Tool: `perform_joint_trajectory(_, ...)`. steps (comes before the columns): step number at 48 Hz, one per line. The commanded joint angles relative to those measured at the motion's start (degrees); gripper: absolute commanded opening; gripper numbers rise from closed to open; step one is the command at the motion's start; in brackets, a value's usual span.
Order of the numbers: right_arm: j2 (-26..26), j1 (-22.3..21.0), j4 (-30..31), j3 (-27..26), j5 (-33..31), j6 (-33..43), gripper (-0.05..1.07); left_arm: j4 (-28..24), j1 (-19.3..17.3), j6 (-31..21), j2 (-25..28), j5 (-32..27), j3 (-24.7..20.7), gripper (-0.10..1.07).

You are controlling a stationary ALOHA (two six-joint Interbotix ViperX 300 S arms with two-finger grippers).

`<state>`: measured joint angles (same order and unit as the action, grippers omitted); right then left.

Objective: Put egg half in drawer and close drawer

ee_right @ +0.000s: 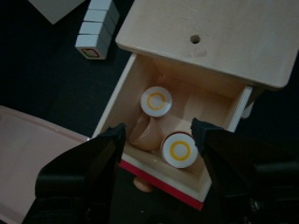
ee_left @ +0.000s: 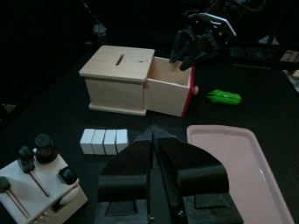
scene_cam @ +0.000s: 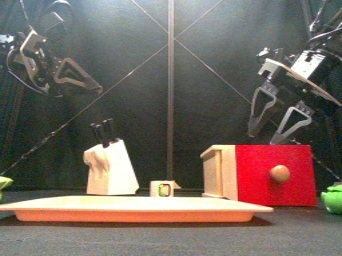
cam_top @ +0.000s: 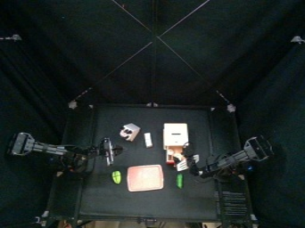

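Note:
The cream-white cabinet stands right of centre, its drawer pulled out behind a red front with a knob. Two egg halves lie inside the drawer, white with yellow yolks: one towards the back, one near the red front. My right gripper hangs open just above the drawer, its jaws on either side of the nearer egg half and touching nothing. It also shows over the red front. My left gripper is raised over the table's left side, partly open and holding nothing.
A flat pink tray lies at the table's front, with a green piece at each end. A knife block and a row of white blocks sit left of the cabinet.

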<state>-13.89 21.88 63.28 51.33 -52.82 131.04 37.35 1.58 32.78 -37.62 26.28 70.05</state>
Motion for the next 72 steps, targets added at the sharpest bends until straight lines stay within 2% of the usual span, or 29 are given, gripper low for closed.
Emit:
perform_joint_trajectory(1, -1.58, 0.0, 0.09, -0.62, -0.09, -0.09, 0.93, -0.18, -0.09, 0.09, 0.0, 0.18, -0.62, 0.48)
perform_joint_trajectory(41, -2.55, -0.35, 0.35, -1.41, 0.44, 0.0, 0.92, -0.26, -0.88, 0.26, 0.09, 0.26, -0.97, 0.48)
perform_joint_trajectory(54, -3.6, 0.09, 2.99, -1.49, 0.79, -0.35, 0.92, -0.35, -1.05, 0.44, 0.0, 0.26, -1.32, 0.48)
perform_joint_trajectory(72, -6.15, 1.23, 8.17, -0.35, 0.62, -0.44, 0.91, 0.79, -1.14, 0.0, 0.97, 0.97, -4.13, 0.48)
